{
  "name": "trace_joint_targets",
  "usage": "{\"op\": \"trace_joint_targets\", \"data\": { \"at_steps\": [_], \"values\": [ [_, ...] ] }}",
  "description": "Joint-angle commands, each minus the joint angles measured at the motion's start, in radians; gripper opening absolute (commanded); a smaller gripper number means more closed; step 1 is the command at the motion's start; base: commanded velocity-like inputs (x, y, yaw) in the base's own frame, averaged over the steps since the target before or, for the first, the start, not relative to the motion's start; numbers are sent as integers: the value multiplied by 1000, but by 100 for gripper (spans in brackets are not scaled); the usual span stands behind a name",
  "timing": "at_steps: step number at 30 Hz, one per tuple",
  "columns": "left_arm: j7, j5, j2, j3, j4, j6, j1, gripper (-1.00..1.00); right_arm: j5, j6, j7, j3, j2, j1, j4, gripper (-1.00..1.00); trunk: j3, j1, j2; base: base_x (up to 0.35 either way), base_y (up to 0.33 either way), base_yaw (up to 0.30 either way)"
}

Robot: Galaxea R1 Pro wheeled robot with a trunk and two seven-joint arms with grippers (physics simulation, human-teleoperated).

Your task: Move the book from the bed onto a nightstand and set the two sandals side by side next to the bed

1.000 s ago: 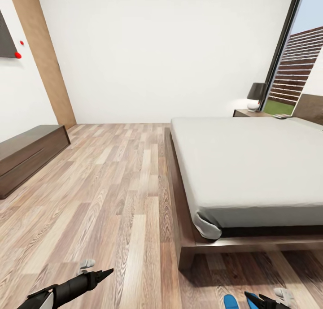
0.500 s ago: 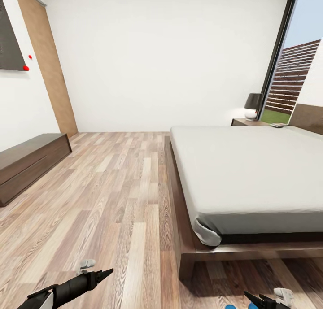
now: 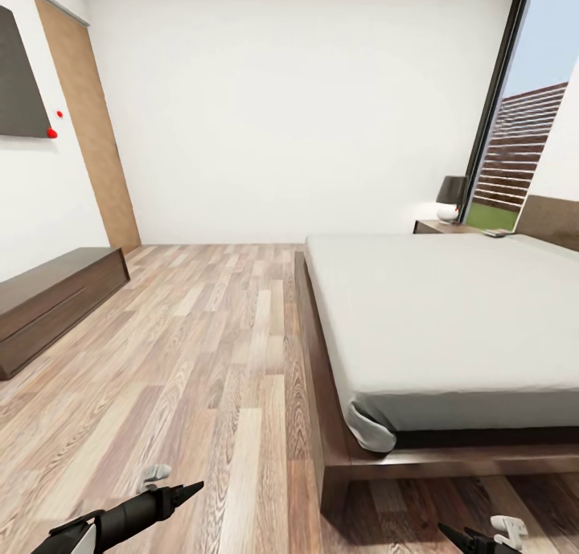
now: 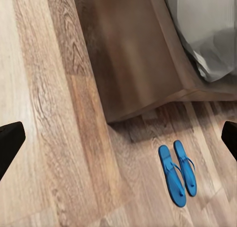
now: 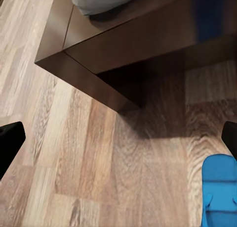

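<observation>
Left wrist: sandals [image 4: 177,173] (paired) beside bed [image 4: 148,64]

The floor [image 3: 201,353] is streaked plank wood in tan, pale grey and brown. The bed [image 3: 326,425] has a dark-brown frame and a plain grey-white mattress [image 3: 450,321]. Both sandals [image 4: 177,174] are bright blue. The far wall [image 3: 297,104] is white, the low cabinet [image 3: 48,301] on the left dark brown, and the lamp [image 3: 451,196] has a black shade.

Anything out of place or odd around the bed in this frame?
Nothing stands out. The two sandals lie flat, side by side on the floor near the bed corner. The mattress is bare, and a lamp stands upright on the nightstand.
</observation>
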Motion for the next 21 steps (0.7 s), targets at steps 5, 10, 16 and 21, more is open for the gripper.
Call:
{"op": "trace_joint_targets", "data": {
  "at_steps": [5,10,16,21],
  "values": [
    [-5,6,0,1,0,10,0,100,5,-8,0,-3,0,-1,2,100,15,-19,35,0,0,0],
    [-4,6,-1,1,0,10,0,100,5,-8,-1,-3,0,-1,3,100,30,-39,70,0,0,0],
    [-3,6,-2,0,0,10,0,100,5,-8,-1,-3,0,-1,3,100,49,-62,112,0,0,0],
    [-3,6,-2,0,0,10,0,100,5,-8,-1,-3,1,-1,3,100,65,-81,147,0,0,0]
  ]
}}
